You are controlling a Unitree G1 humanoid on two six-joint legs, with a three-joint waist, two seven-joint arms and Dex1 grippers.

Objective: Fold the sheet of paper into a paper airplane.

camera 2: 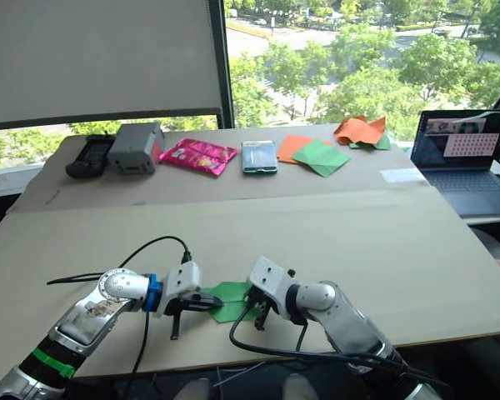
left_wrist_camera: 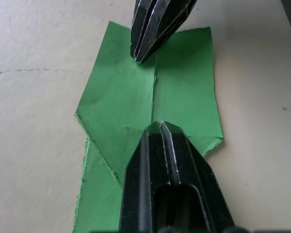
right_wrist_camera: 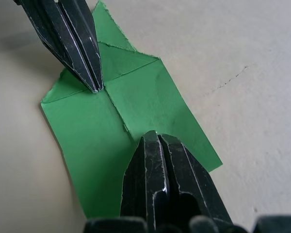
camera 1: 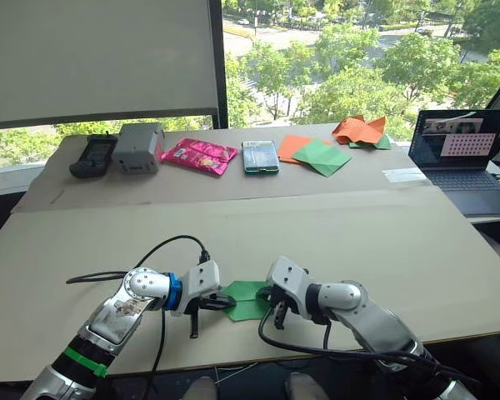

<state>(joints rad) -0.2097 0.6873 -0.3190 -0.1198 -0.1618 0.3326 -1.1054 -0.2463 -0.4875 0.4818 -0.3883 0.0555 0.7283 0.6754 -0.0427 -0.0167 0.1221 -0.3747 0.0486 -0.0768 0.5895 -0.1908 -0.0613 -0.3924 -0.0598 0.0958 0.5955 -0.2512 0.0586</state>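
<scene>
Paper: the sheet of paper [left_wrist_camera: 150,97] lay flat on the table [camera 1: 358,242], at the near edge, between the two grippers. It was already partly folded, with flaps meeting along a middle line.
Left gripper: the left gripper [left_wrist_camera: 160,127] was seen with its fingers pressed together, the tip set down on the paper's middle line. Nothing was pinched.
Right gripper: the right gripper [right_wrist_camera: 151,135] was also pressed together, tip down on the same line from the other side. Nothing was pinched.
Step in hand: the folds looked to be held flat and rubbed down.
How to do it well: both tips should be kept on the middle line, so the paper is not turned. The push should be soft and straight down. One tip should be kept as a hold while the other is slid along the fold. The torn-looking edges should be left alone.
Far things: a pink packet [camera 1: 198,155], a laptop [camera 1: 462,158], orange paper [camera 1: 360,129] and more green paper [camera 1: 323,157] lay well apart.
Writing: none could be read; the packet and the laptop screen were too small to tell.
</scene>
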